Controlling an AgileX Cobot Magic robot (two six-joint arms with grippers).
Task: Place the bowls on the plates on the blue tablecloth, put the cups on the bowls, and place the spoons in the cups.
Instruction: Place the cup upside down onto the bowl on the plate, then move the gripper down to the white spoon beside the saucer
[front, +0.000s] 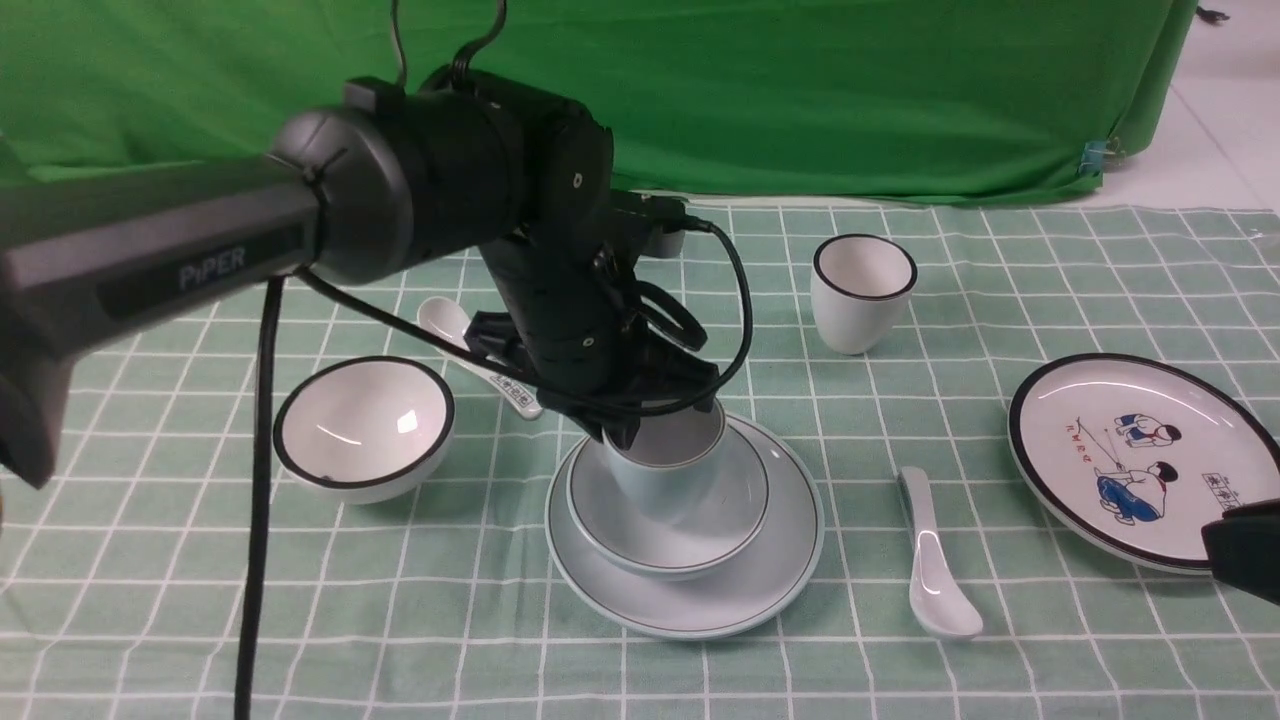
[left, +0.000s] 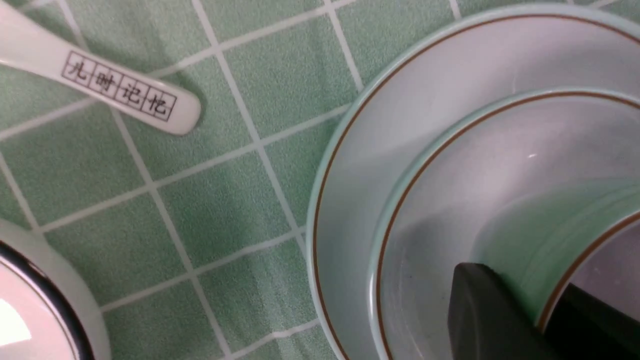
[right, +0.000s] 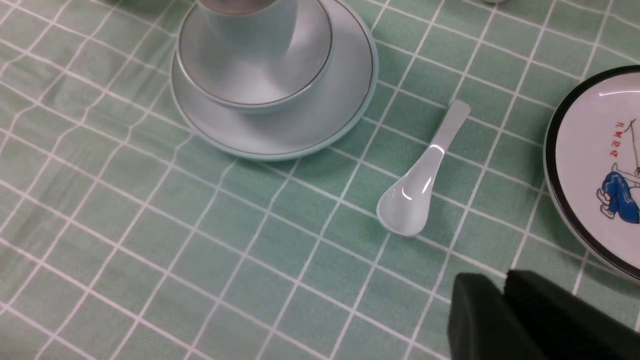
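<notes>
The black left arm holds its jaws closed on the wall of the small pale blue ceramic cup, standing in the shallow pale blue bowl on its matching plate; it should let go gently and rise straight; the right jaws' state cannot be told

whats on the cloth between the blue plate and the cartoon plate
Only the plain pale spoon, lying on the blue tablecloth; the front and right wrist views both show it.
</notes>
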